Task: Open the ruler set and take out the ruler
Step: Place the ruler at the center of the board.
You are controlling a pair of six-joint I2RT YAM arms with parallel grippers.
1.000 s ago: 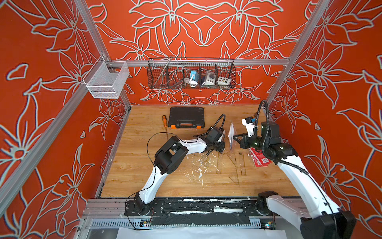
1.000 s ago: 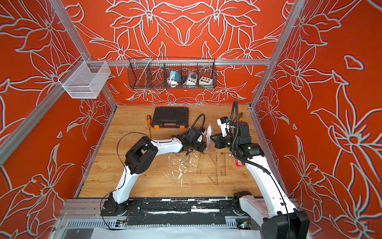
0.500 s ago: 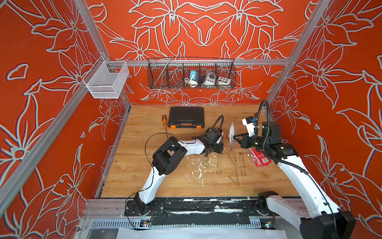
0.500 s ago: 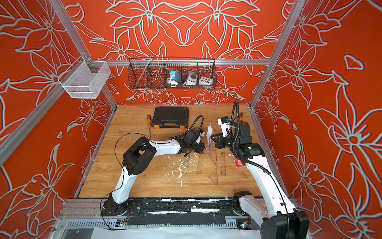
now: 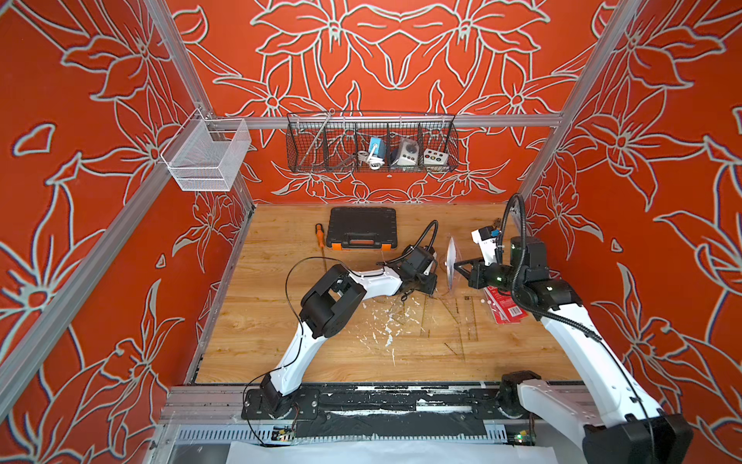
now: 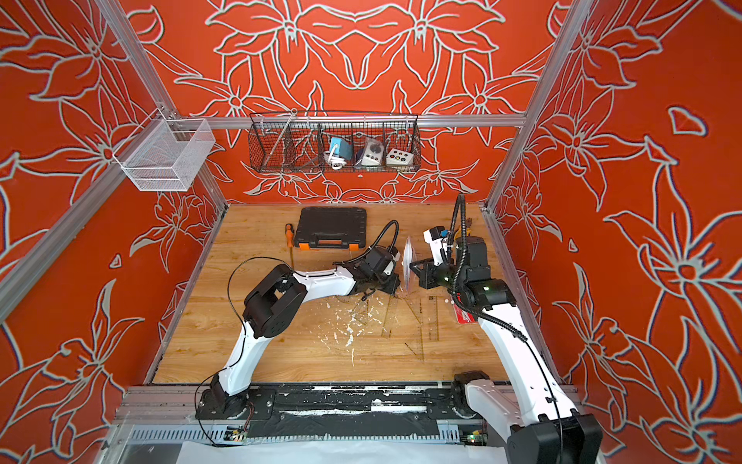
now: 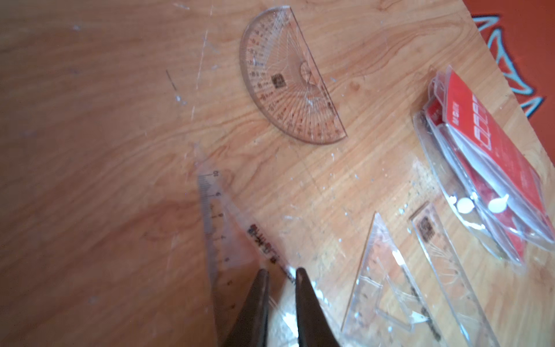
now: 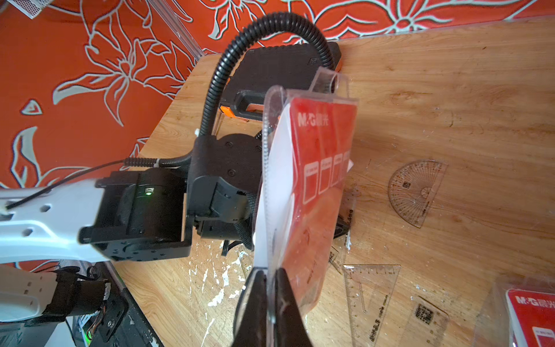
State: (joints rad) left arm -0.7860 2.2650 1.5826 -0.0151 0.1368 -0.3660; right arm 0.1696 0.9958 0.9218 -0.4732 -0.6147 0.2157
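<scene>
Your right gripper (image 8: 269, 275) is pinched tight on one edge of the clear plastic ruler-set pouch with the red card (image 8: 318, 168). It holds the pouch upright above the wooden tabletop (image 5: 281, 321), between the two arms. In both top views you get that pouch (image 5: 451, 261) only edge-on, as a pale sliver. The right wrist view alone gives you its red face, the white back of the card and the clear hang-tab at the end away from the gripper. Printed there is "M&G" with two characters after it, above a row of white outlined boxes.

Your left gripper (image 7: 279, 272) sits low over the table near the pouch. The left wrist view shows its fingers. They stand a narrow gap apart, with the printed edge of a clear triangular set square (image 7: 223, 228) running into that gap. Whether they pinch it, you cannot tell, and the black print is too blurred to read.

Beyond lie a second clear set square (image 7: 375, 240), a clear straight ruler with a square code (image 7: 435, 252) and a clear half-round protractor (image 7: 288, 81). Beside them lies another flat red-and-clear pouch (image 7: 480, 144) with white snap studs. The right wrist view shows that other pouch (image 8: 534, 318) marked "M&G" too.

Farthest off, a black plastic tool case with orange latches (image 5: 361, 227) and an orange-handled screwdriver (image 5: 320, 233) sit near the back wall.
</scene>
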